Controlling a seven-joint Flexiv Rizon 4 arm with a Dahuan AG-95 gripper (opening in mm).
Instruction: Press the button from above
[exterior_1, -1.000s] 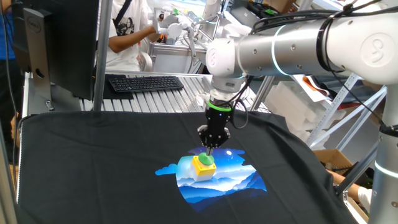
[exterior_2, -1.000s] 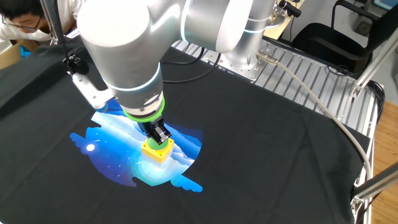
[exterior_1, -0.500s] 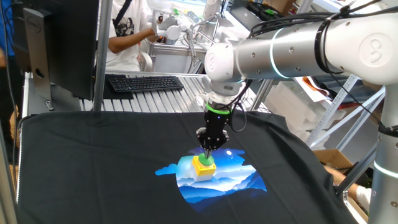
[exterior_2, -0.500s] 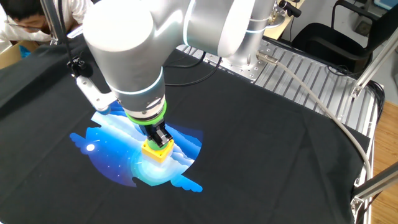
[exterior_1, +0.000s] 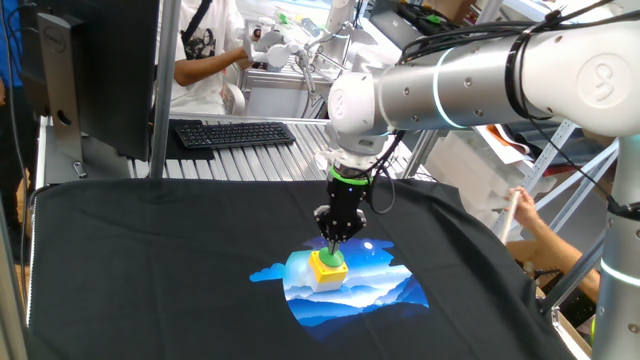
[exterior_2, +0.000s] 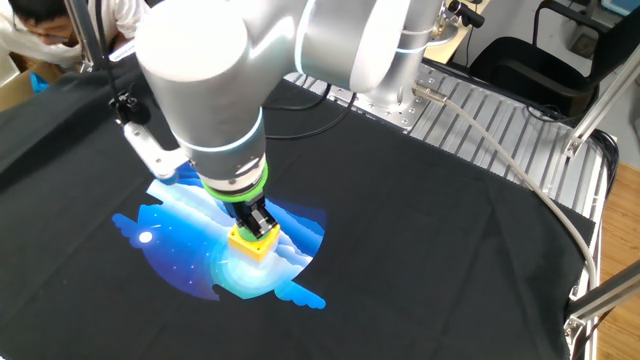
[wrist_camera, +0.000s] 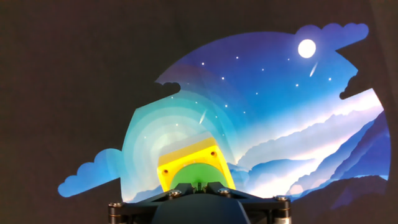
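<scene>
The button is a green dome (exterior_1: 328, 259) on a yellow box (exterior_1: 326, 274) that stands on a blue night-sky picture on the black cloth. My gripper (exterior_1: 335, 242) points straight down, its tip right over the dome. I cannot tell whether it touches. In the other fixed view my gripper (exterior_2: 260, 226) hides part of the green cap and the yellow box (exterior_2: 250, 245) shows. In the hand view the green dome (wrist_camera: 185, 177) lies just beyond my gripper (wrist_camera: 199, 186), whose two fingertips meet with no gap. They hold nothing.
The black cloth (exterior_1: 150, 260) covers the table. A keyboard (exterior_1: 232, 133) and a monitor (exterior_1: 95, 70) stand at the back. A person's forearm (exterior_1: 535, 232) reaches in at the right edge. The arm's cables (exterior_2: 500, 170) run over the cloth near the base.
My arm has shifted slightly while the tip stayed over the button. A person's forearm has come into view at the right of one fixed view.
</scene>
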